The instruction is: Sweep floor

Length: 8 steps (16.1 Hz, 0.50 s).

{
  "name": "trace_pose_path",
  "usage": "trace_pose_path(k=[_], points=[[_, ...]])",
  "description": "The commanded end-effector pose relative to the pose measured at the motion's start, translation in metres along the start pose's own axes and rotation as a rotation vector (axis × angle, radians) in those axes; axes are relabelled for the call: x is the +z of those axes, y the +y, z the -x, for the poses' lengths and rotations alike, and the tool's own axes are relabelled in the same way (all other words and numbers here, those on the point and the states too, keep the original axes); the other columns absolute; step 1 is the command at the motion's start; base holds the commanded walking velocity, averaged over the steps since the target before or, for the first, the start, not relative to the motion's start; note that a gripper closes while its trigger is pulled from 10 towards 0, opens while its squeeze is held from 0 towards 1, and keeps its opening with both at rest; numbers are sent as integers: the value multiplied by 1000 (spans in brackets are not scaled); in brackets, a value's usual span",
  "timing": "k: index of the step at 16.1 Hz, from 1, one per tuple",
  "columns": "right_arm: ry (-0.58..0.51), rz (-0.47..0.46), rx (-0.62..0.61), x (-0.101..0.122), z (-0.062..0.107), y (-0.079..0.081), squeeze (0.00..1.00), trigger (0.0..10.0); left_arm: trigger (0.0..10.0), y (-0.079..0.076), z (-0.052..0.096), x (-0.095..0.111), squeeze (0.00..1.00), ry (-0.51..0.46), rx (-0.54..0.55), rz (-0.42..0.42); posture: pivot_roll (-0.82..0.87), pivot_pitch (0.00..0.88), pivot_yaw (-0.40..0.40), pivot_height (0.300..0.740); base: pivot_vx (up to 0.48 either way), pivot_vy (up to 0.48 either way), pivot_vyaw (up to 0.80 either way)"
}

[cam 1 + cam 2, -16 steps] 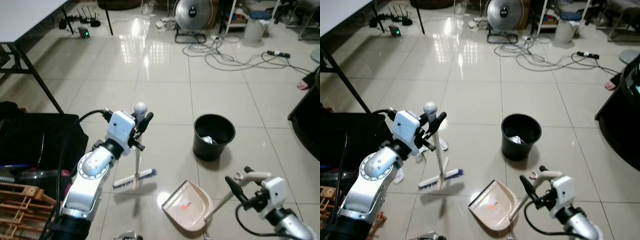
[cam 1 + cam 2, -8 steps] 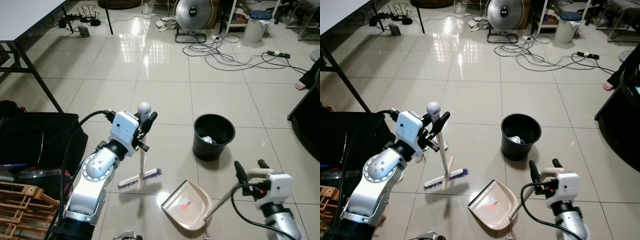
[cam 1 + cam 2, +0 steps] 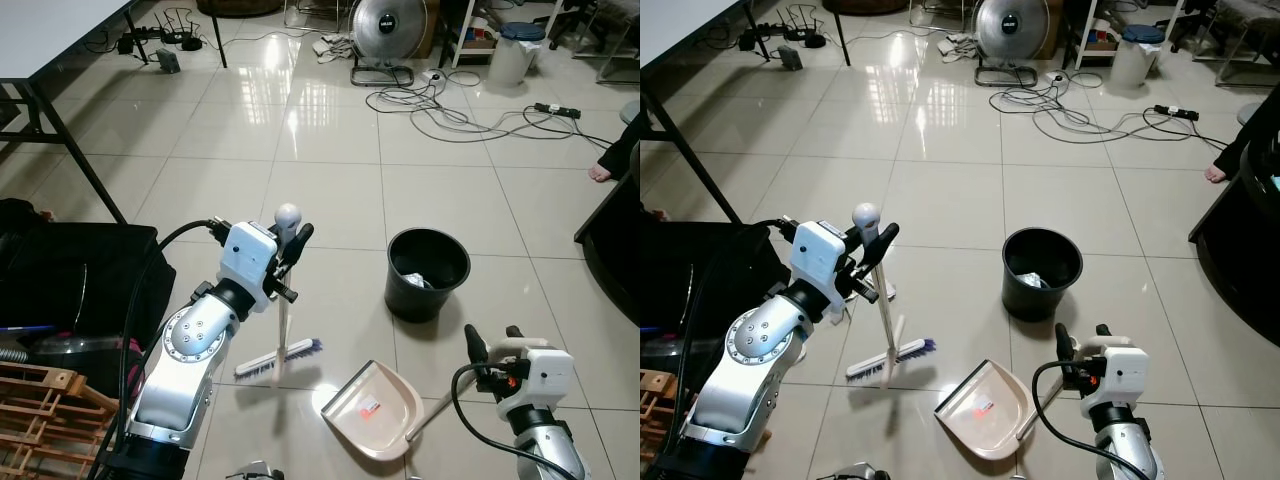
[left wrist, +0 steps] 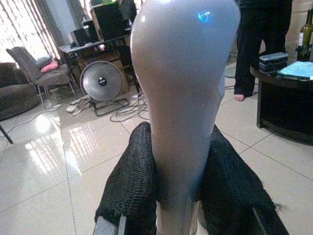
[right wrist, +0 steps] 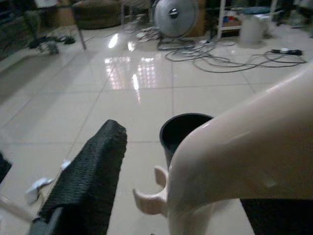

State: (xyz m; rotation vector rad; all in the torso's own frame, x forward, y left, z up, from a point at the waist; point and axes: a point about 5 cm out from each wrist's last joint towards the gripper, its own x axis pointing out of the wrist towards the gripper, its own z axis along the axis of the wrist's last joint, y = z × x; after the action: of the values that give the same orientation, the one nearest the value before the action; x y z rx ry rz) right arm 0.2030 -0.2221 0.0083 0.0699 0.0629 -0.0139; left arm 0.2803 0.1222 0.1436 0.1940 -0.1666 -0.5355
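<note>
Left pincer (image 3: 290,243) is up at mid-frame, approx 9 o'clock of the black round plastic bin (image 3: 428,272), fingers clamped on the rounded grey top of the pale long-handled broom (image 3: 281,320). Left wrist view confirms: both black fingers (image 4: 132,181) press the grey knob from either side. Broom stands near upright, handle slightly tilted; its white brush head w/ purple bristle tips hangs just above the glossy beige floor tiles (image 3: 330,150) directly below the pincer.

Right pincer (image 3: 490,350) sits low at approx 5 o'clock of frame, fingers pointing up, open around the cream handle of the beige plastic dustpan (image 3: 370,408). Right wrist view: handle end passes beside one black finger (image 5: 90,171); the other finger is hidden behind the handle. Dustpan pan lies flat on floor at 6 o'clock, mouth toward the broom head, near it but apart. A small red-and-white scrap lies inside the pan.

Bin stands at approx 1 o'clock of the dustpan, well apart from broom; some pale rubbish visible inside.

Surroundings: black bag (image 3: 70,280) at 9 o'clock beside left arm; wooden slatted crate (image 3: 40,420) at 7 o'clock; white tabletop on black legs (image 3: 50,40) at 11 o'clock; round metal floor fan (image 3: 385,30) at 12 o'clock w/ loose cables (image 3: 460,115) trailing to 1 o'clock. A person's bare foot (image 3: 605,170) shows at 3 o'clock edge.
</note>
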Motion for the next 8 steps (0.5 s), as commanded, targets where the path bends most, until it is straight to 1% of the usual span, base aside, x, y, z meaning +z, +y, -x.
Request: trace_pose_path(k=[1,2,5,8], points=[[17,-4,-7,-3,4,3,0,3255,10000,3,-2,13,0,-52,0,-33,75,48,32,740,0,0,0],[21,-4,-7,-6,7,7,0,10000,10000,3,-1,13,0,-55,-3,-31,74,48,34,740,0,0,0],[0,-5,-38,-6,8,16,0,10000,10000,3,-1,13,0,-57,-13,-27,77,50,33,740,0,0,0],[-12,-5,-51,-4,9,19,0,10000,10000,3,0,13,0,-59,-14,-25,78,52,34,740,0,0,0]])
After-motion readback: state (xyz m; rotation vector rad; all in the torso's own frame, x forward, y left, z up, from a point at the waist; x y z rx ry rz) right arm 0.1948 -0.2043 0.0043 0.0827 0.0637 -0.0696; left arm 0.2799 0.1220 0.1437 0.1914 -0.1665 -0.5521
